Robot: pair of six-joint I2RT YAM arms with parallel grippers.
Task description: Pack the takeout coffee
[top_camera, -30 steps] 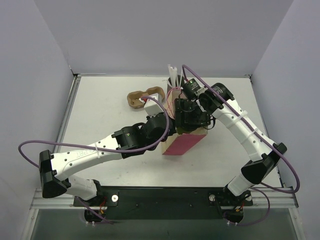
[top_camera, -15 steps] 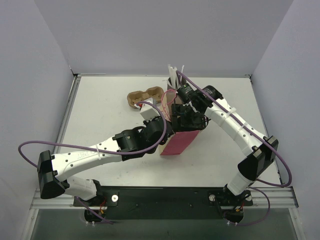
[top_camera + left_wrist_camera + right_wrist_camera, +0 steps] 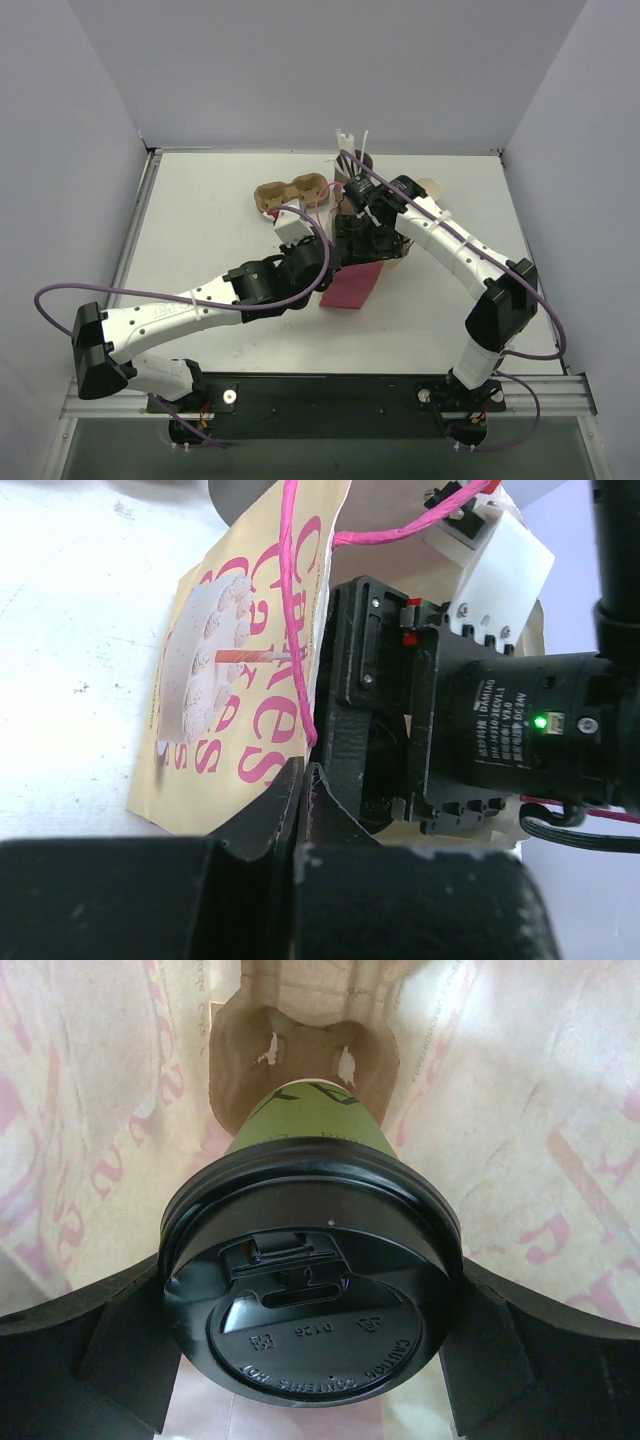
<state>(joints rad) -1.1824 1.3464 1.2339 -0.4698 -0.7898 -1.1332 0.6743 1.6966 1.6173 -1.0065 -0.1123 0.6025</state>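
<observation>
The takeout coffee (image 3: pixel 300 1125), a green paper cup under a black lid (image 3: pixel 310 1290), hangs inside the paper bag (image 3: pixel 90 1110). My right gripper (image 3: pixel 310 1305) is shut on it, one finger (image 3: pixel 90 1360) on each side of the lid. The cup's base stands over a brown cardboard carrier (image 3: pixel 300 1040) at the bag's bottom. From above, the cup is hidden by my right gripper (image 3: pixel 367 238) reaching into the bag (image 3: pixel 352 287). My left gripper (image 3: pixel 300 780) is shut on the rim of the cream and pink bag (image 3: pixel 230 680), next to its pink handle (image 3: pixel 290 600).
A second brown cardboard carrier (image 3: pixel 290 193) lies on the table behind the bag. A dark holder of white straws (image 3: pixel 350 155) stands at the back. A pale cup rim (image 3: pixel 432 185) peeks from behind the right arm. The right wrist's motor housing (image 3: pixel 500 730) fills the bag's mouth.
The right arm has swung left and reached deeper into the bag with the cup. The bag and my left gripper have shifted a little to the left.
</observation>
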